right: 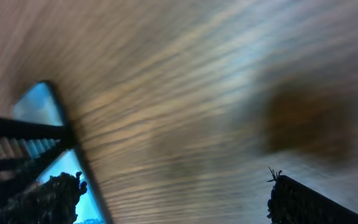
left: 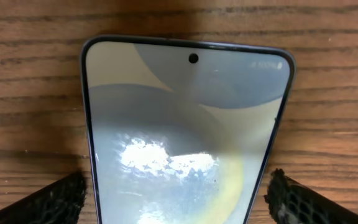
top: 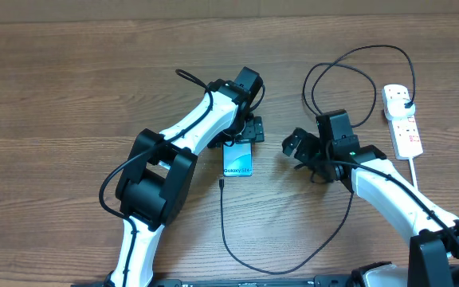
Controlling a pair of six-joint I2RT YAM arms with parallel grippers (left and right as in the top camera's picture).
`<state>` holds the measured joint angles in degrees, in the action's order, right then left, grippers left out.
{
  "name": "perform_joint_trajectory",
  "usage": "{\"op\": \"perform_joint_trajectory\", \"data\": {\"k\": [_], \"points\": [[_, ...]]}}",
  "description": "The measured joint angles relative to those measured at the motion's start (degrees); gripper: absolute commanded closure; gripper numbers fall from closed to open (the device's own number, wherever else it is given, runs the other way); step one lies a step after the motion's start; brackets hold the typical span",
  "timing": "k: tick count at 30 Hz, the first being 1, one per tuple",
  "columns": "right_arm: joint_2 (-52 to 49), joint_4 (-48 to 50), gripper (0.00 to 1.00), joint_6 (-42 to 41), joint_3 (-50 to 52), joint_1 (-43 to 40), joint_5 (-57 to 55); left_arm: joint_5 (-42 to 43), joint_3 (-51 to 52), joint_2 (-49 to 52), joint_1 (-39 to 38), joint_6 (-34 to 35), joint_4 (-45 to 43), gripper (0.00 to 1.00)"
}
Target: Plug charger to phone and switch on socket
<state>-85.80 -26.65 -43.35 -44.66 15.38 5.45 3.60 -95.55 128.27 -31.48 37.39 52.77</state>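
**Phone flat on counter, straddled by the open left gripper**

- Slim rectangular smartphone (top: 237, 159) with a lit light-blue screen lies face up on the brown wood-grain counter (top: 70, 72), near the middle.
- Left gripper (top: 243, 139) sits over the phone's far end. In the left wrist view its jaws are wide apart. One black mesh-padded finger (left: 58, 199) stands on each side of the phone (left: 185, 137), with a strip of bare wood between each pad and the phone's edge. Nothing is gripped.
- Long thin black charger cable (top: 223, 223): its small connector tip (top: 221, 184) lies on the counter just off the phone's near left corner, apart from it. The cable loops toward the front edge, passes under the right arm, and curls up to a black plug (top: 406, 102) at the white two-outlet power strip (top: 405, 131), far right.
- Right gripper (top: 297, 151) is to the right of the phone, apart from it, jaws spread wide and empty. Its wrist view is motion-blurred; the phone (right: 42, 102) shows at the left edge.
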Motion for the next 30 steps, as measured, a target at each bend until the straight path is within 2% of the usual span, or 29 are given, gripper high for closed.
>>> {"op": "perform_joint_trajectory", "data": {"k": [4,8,12,15,22,30], "points": [[0.0,-5.7,0.0,-5.6,0.1,0.0,-7.1,-0.2,0.0,0.0,0.0,0.1,-0.1,0.05],[0.0,-6.1,0.0,-9.0,0.1,0.0,-11.1,-0.7,0.1,0.0,-0.5,0.2,-1.2,0.06],[0.0,-6.1,0.0,-10.5,0.1,0.0,-12.8,-1.7,0.1,0.0,-1.2,0.2,-2.6,0.17],[0.0,-6.5,0.0,-11.1,0.1,0.0,-13.4,-1.7,0.1,0.0,-1.2,0.2,-2.9,0.17],[0.0,-7.0,0.0,-10.3,0.1,0.0,-12.5,-1.7,0.1,0.0,-1.2,0.2,-2.9,0.17],[0.0,-4.2,0.0,-7.6,0.1,0.0,-2.4,-1.3,0.1,0.0,-0.6,0.2,-2.7,0.17]]}}
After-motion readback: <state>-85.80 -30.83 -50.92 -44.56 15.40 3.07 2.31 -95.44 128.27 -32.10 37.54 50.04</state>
